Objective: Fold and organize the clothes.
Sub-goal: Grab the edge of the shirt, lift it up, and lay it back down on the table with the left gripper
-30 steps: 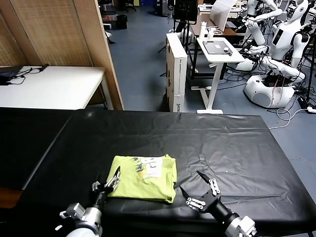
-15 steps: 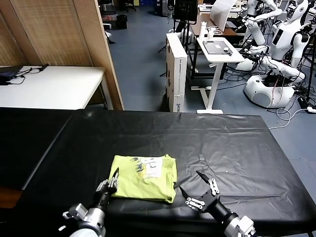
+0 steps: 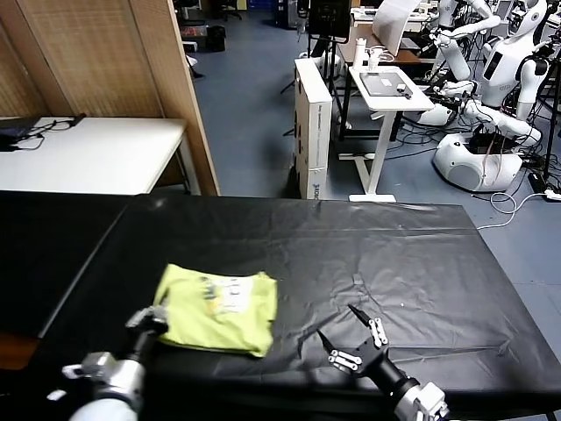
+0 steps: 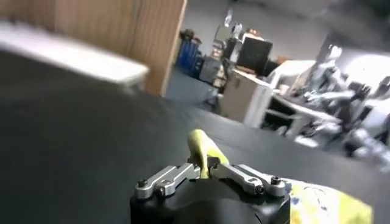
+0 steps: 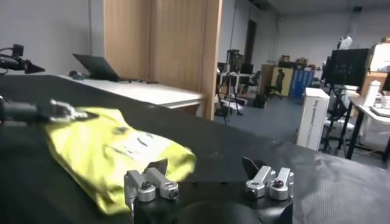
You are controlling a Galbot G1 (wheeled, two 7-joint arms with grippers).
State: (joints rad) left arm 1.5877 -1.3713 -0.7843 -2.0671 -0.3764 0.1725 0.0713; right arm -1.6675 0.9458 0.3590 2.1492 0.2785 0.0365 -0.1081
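Pinching folded T-shirt (image 3: 217, 311) edge w/ left hand (image 3: 151, 319), black table (image 3: 394, 254); right hand (image 3: 349, 337) open beside.

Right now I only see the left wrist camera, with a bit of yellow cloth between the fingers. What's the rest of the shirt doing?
Observer: The T-shirt lies folded in a rough rectangle on the black table, whitish print facing up. The left gripper pinches its near left edge.
Operator: Where's my other arm?
Observer: The right gripper is low over the table to the right of the T-shirt, fingers open, not touching it.
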